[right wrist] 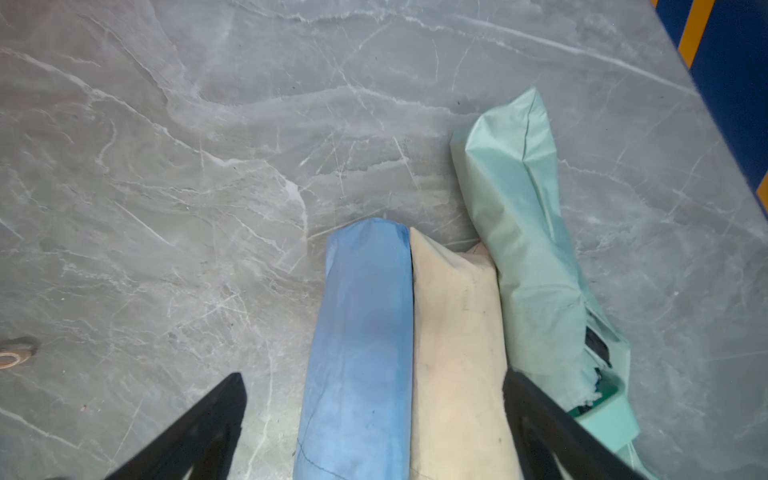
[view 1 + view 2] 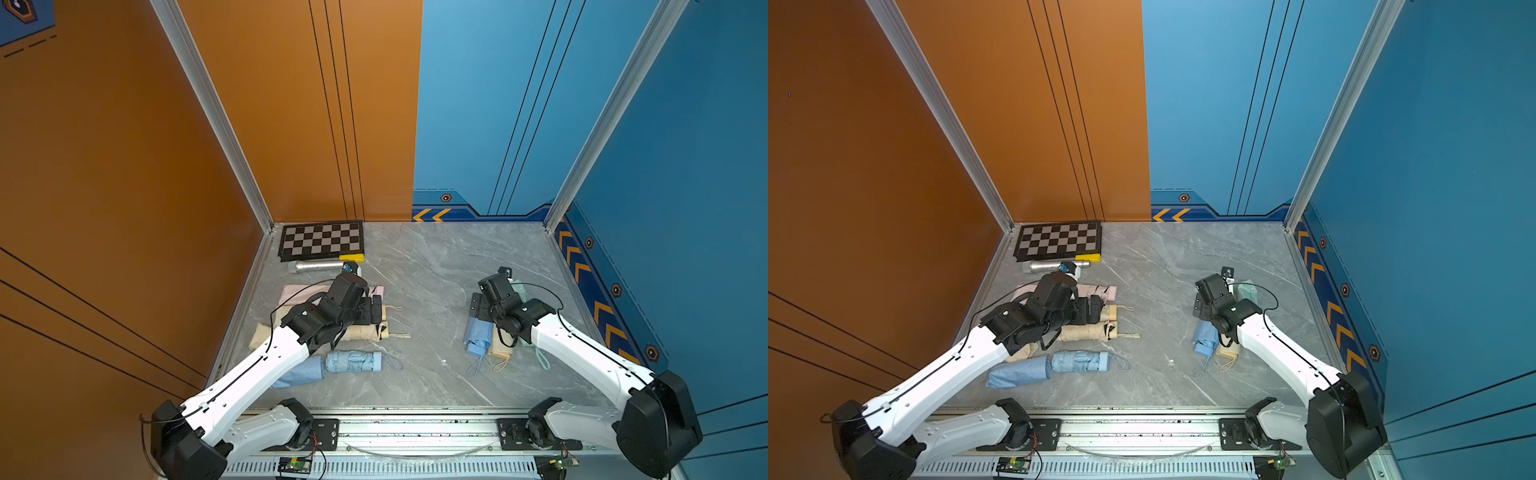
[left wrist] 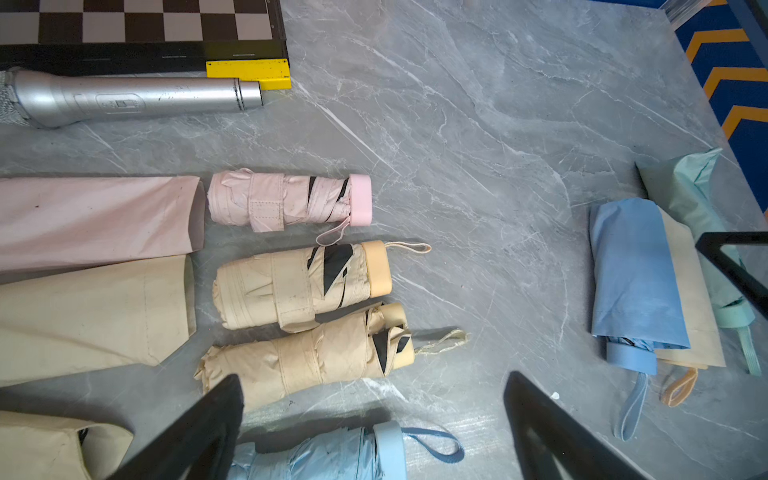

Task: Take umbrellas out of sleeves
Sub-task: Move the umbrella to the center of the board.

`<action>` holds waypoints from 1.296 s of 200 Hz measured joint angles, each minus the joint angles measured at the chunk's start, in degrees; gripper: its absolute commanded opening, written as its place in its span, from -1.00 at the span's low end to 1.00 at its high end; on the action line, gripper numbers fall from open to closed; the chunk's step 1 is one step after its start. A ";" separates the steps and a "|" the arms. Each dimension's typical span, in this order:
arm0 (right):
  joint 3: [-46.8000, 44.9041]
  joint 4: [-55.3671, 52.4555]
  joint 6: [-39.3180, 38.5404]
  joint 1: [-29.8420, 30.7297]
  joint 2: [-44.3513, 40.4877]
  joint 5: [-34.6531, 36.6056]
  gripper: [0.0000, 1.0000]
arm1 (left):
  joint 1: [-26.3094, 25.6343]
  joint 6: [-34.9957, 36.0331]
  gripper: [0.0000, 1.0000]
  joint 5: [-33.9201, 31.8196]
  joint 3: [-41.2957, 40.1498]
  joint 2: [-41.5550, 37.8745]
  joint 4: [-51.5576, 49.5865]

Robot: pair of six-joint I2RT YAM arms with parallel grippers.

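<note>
Sleeves still full, 3: blue (image 1: 357,353), cream (image 1: 457,353), mint (image 1: 523,249), touching side by side on bench (image 1: 166,166), robot's right. Right jaws spread wide over blue + cream; left jaws spread, empty, above bare umbrellas (image 3: 291,286). Risk: nipping 2 sleeves together, or fabric only, dragging whole trio.

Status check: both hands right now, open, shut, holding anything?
Left hand: open, holding nothing.
Right hand: open, holding nothing, above the blue sleeve.
</note>
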 measured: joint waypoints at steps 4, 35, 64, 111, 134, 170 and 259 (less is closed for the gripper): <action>0.00 -0.13 0.44 0.02 0.46 -0.15 0.84 | 0.00 0.00 0.96 -0.24 -0.11 0.00 0.39; 0.04 -0.28 2.34 0.39 4.63 -1.22 0.77 | 0.00 -0.24 0.96 -2.01 -3.48 -1.84 3.74; 0.22 -0.59 4.09 1.05 8.66 -2.38 0.66 | 0.02 -0.13 0.96 -2.23 -7.91 -5.16 8.13; 1.20 -0.66 6.56 1.46 15.02 -3.52 0.53 | 0.02 0.50 0.96 -0.81 -10.99 -6.69 14.43; 2.56 -0.66 6.93 1.70 17.09 -3.89 0.51 | 0.02 0.57 0.96 0.22 -11.26 -6.36 15.47; 4.24 -0.61 6.95 1.70 20.44 -5.14 0.45 | 0.02 0.92 0.96 1.33 -11.47 -5.44 16.90; 12.24 -0.28 -0.66 1.88 29.05 -8.76 -0.08 | 6.95 0.66 0.97 6.64 -12.35 -3.82 17.81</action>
